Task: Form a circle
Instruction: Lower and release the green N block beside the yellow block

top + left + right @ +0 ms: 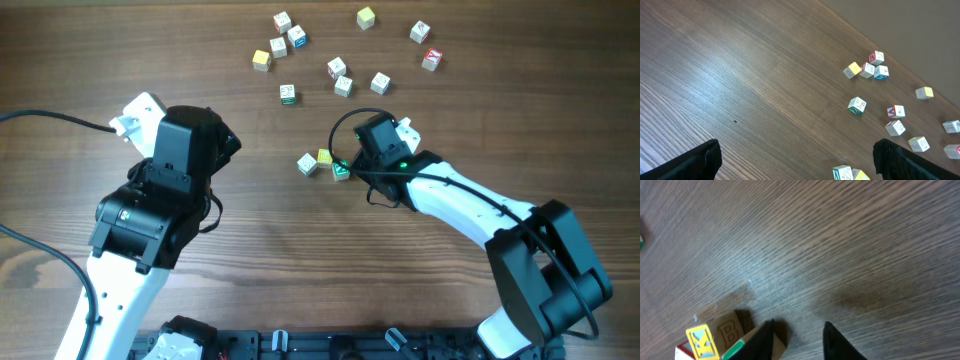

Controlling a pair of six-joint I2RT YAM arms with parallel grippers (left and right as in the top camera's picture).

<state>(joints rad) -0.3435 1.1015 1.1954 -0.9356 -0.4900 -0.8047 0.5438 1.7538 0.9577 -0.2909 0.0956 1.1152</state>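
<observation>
The right gripper [797,339] is hovering with its fingers slightly apart, bare wood between them, gripping nothing. One finger is lying against the green cube [341,171], likely to nudge it round. Mid-frame overhead, that cube is sitting just beside the yellow cube [324,157], the white cube [307,164] next along: an arc, not yet a ring. The left gripper [795,162] is hanging wide open at left. Loose cubes [340,68] are lying scattered across the top of the dark wood-grain table [200,60].

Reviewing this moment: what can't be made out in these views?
- Overhead: the right jaws cover part of the green cube; its letter is unreadable.
- Right wrist: the bottom edge cuts off the yellow cube.
- Left wrist: the bottom edge cuts off a white cube.
- Overhead: the loose cubes' letters are too small to read.
</observation>
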